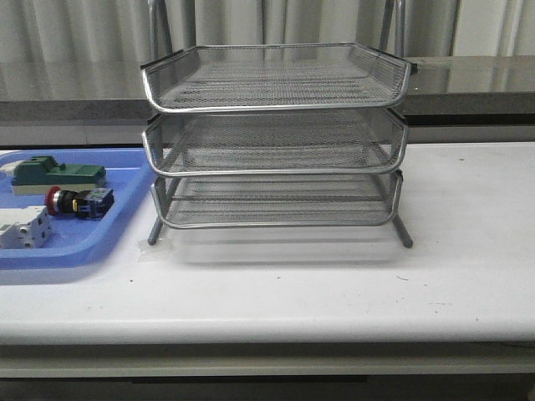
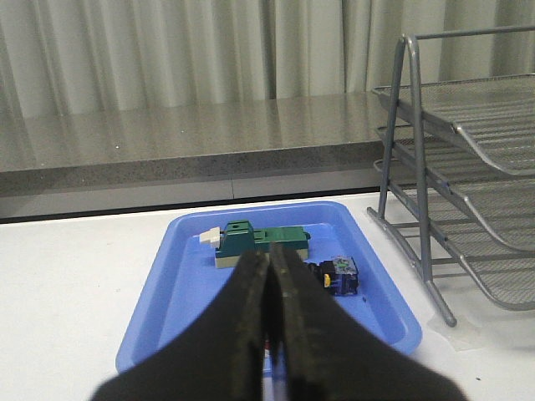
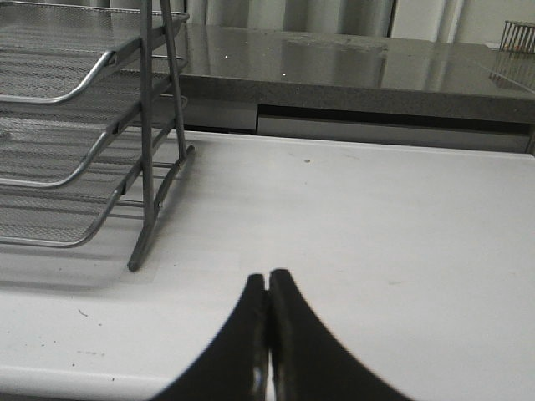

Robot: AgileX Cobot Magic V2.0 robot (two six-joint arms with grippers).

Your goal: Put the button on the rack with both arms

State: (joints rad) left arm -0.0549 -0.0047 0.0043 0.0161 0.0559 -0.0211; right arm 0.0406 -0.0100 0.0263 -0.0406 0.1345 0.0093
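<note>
blue tray (image 1: 100,242) on white table (image 1: 334,284) | green block (image 1: 50,173), white-grey block (image 1: 23,227) inside tray

One rack (image 1: 276,138) with three mesh tiers was counted on the single tabletop (image 1: 334,284). One blue tray (image 1: 84,242) was seen, with three parts in it: one button (image 1: 79,203), one green block (image 1: 54,174) and one white-grey block (image 1: 23,227). Two end effectors were counted, the left end effector (image 2: 269,334) and the right end effector (image 3: 267,351).

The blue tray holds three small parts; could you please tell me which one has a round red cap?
The button, lying on its side in the middle of the blue tray. The green block behind it and the white-grey block in front have no red.
</note>
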